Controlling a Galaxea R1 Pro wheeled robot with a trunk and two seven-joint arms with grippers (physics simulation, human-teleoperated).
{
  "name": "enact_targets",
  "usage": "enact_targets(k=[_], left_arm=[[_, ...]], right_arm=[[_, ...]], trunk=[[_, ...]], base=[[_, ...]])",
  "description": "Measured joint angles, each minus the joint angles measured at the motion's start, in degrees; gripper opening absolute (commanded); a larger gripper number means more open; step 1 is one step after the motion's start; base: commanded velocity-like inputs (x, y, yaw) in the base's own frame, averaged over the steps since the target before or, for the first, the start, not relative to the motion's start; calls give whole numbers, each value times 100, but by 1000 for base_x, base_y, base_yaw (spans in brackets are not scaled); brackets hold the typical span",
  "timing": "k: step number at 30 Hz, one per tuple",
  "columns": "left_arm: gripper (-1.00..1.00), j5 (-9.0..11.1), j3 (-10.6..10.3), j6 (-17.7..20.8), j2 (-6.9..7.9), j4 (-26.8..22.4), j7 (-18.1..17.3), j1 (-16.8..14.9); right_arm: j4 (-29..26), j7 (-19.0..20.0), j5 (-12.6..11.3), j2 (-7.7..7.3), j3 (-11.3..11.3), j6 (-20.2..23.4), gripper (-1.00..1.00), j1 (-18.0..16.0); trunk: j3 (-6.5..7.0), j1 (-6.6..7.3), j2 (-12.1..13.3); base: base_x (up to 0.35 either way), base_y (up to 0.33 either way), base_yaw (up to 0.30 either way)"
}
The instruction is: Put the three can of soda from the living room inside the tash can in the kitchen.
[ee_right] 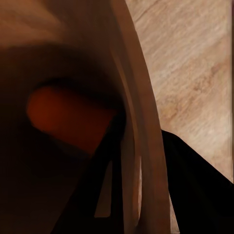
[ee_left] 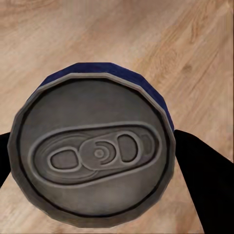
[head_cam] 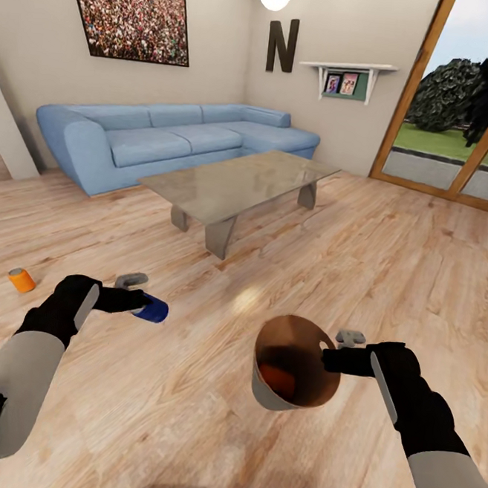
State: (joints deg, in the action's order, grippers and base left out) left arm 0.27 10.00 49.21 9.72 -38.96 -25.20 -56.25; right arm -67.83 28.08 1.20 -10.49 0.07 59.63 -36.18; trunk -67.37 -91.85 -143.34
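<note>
1. I see my left hand (head_cam: pixel 140 303) clamped on the dark blue can of soda (head_cam: pixel 151 309), held on its side above the wooden floor (head_cam: pixel 183 410), out to the left of my trunk.
2. In the left wrist view the silver top of that can (ee_left: pixel 95 155) faces the camera, pull tab visible, with a black finger (ee_left: pixel 204 185) against each side of it.
3. My right hand (head_cam: pixel 331 357) is closed on the rim of the tash can (head_cam: pixel 290 364), one finger inside the wall and one outside. The bin hangs tilted, its mouth turned toward me.
4. Inside the light-grey bin lies an orange can of soda (head_cam: pixel 277 380), low against the wall. The right wrist view shows it as a dull orange shape (ee_right: pixel 68 119) in shadow.
5. Another orange can (head_cam: pixel 22 280) lies on the floor well to the left, apart from both arms.
6. Ahead stands the glass coffee table (head_cam: pixel 239 182), and behind it the light-blue corner sofa (head_cam: pixel 172 140).
7. On the walls hang the crowd photo (head_cam: pixel 130 11) and the letter N (head_cam: pixel 282 45); the glass garden doors (head_cam: pixel 466 109) are at the right.
</note>
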Motion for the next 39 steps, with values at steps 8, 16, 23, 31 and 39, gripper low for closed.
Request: enact_targets(k=[8,16,23,31,39], left_arm=[[-100,-9,-1261,1038,54,134,-1727,-1623],[-100,-17,-2200,1079,-133,2032,-3382,-3655],[-100,-85,-3216,1078,-1068,3038,-3724,-4581],[-100,-95,-3536,1079,-1446,3571,-3789,-4898],[-100,-96,-4484,1079,-1666,3865,-4550,-5249]], right_arm=[[2116,14,-26,-34,848,3,-100,-1284],[3136,473,-192,49,1740,29,-100,-2139],[3274,531,-216,228,1940,33,-100,-2267],[3376,536,-162,261,1967,29,-100,-2612],[4333,540,-57,253,1966,-2,-100,-3317]], trunk=[[173,39,48],[317,216,369],[442,368,650],[586,544,971],[711,698,1253]], base=[[0,0,0],[0,0,0],[0,0,0],[0,0,0],[0,0,0]])
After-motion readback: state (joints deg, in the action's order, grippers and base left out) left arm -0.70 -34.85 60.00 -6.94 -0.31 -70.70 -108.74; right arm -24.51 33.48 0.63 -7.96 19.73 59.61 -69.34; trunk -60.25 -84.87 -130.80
